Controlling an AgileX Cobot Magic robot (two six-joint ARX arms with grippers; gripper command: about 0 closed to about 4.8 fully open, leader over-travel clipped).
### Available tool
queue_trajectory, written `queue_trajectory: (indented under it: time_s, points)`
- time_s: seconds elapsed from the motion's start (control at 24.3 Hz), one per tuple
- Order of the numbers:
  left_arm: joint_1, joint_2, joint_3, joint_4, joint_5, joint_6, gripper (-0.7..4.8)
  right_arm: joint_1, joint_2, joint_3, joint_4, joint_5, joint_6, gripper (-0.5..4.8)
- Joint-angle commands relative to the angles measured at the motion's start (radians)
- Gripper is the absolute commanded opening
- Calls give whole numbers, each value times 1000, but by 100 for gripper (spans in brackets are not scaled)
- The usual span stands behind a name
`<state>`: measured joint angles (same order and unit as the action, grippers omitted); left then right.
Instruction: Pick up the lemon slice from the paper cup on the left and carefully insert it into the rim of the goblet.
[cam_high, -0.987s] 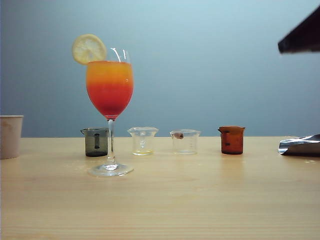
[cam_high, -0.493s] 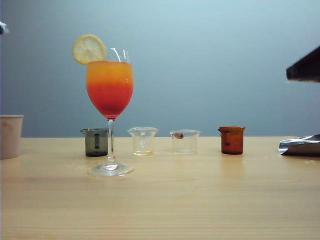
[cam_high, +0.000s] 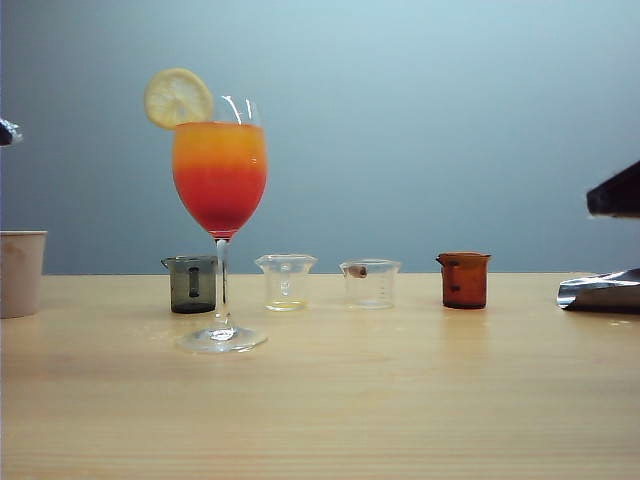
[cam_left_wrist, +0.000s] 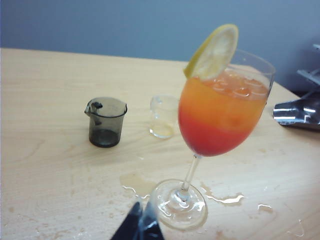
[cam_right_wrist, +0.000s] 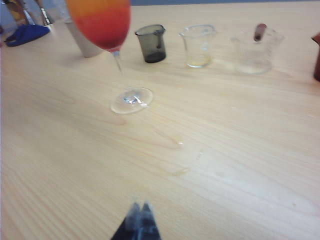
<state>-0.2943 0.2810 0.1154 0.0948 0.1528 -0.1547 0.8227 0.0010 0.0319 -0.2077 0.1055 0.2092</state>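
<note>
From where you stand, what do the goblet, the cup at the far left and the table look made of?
Goblet: clear glossy glass; the drink and highlights show through. Paper cup: matte, opaque beige, likely paper. Table: pale wood grain, smooth, possibly laminate; spilled liquid sits on it. Both grippers, left and right, hang shut above it.

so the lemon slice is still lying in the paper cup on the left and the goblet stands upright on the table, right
Not quite. The lemon slice is not in the paper cup; it sits wedged on the rim of the goblet, as the exterior and left wrist views both show. The goblet does stand upright on the table.
</note>
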Motion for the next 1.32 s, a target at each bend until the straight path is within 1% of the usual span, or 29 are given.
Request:
queue_trajectory:
  time_s: [0.04,0.16,0.25,0.37,0.41,0.45,0.9,1.03,1.07,1.15,1.19,1.23,1.27,1.32]
  points:
    - [0,0,-27,28,-3,-3,-6,1,0,3,7,18,6,-5]
    - [0,0,-63,51,-3,-3,-6,1,0,3,-3,33,8,-5]
    - [0,-1,-102,101,-3,-17,-6,1,0,4,-5,34,8,-5]
    - [0,0,-108,104,-23,-18,-6,1,0,4,-5,35,7,-5]
    - [0,0,-108,100,-22,-18,-6,1,0,4,-5,35,-1,-2]
    - [0,0,-108,83,-17,-20,-6,1,0,4,-6,35,-8,13]
    - [0,-3,-108,71,-18,-18,-6,1,0,4,-5,34,-8,13]
    - [0,-57,-108,46,-18,-18,-6,-22,0,3,-5,17,-7,13]
    - [2,-74,-108,40,-18,-18,-5,-37,0,3,-5,16,-7,13]
    - [34,-131,-108,32,-1,-18,-6,-122,0,-4,-2,15,-8,13]
    - [77,-168,-108,33,14,-18,-6,-192,0,-17,5,14,-7,13]
    - [142,-208,-108,32,21,-18,-6,-275,0,-18,15,3,-7,13]
    - [172,-225,-108,33,21,-18,-5,-327,0,-24,32,2,-7,13]
    - [241,-263,-108,32,20,-18,-6,-411,0,-31,41,8,-8,13]
